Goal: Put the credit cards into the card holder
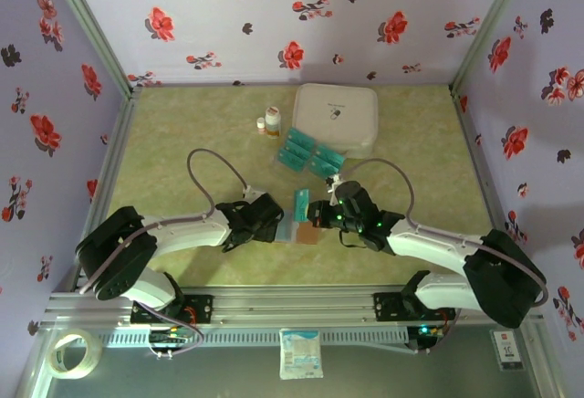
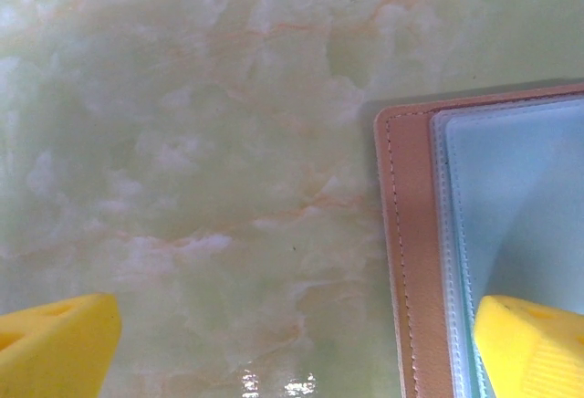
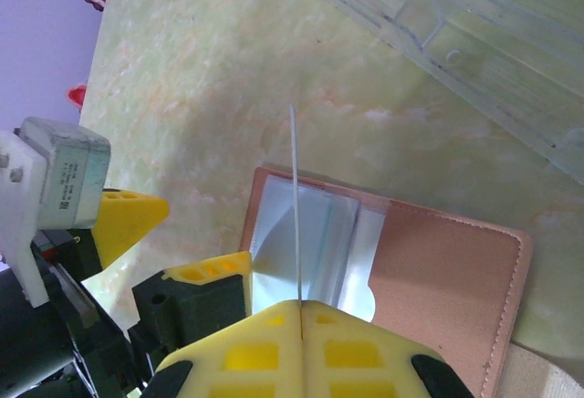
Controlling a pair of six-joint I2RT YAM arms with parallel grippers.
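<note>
Right fingers: I see the right gripper (image 3: 299, 305) pinched shut on one credit card (image 3: 295, 206), which stands upright and edge-on.
Under the card: the card holder (image 3: 438, 270) lies open on the table (image 2: 182, 142), pale sleeves up.
Left fingers: the left gripper (image 2: 292, 352) is spread wide, one finger (image 2: 529, 343) over the holder's sleeve edge, the other over bare table.
Arm pose: both arms reach low and inward, wrists facing across the holder.
Beyond the fingers: spare cards (image 1: 310, 153) in a clear tray, beside a white case (image 1: 336, 115).
</note>
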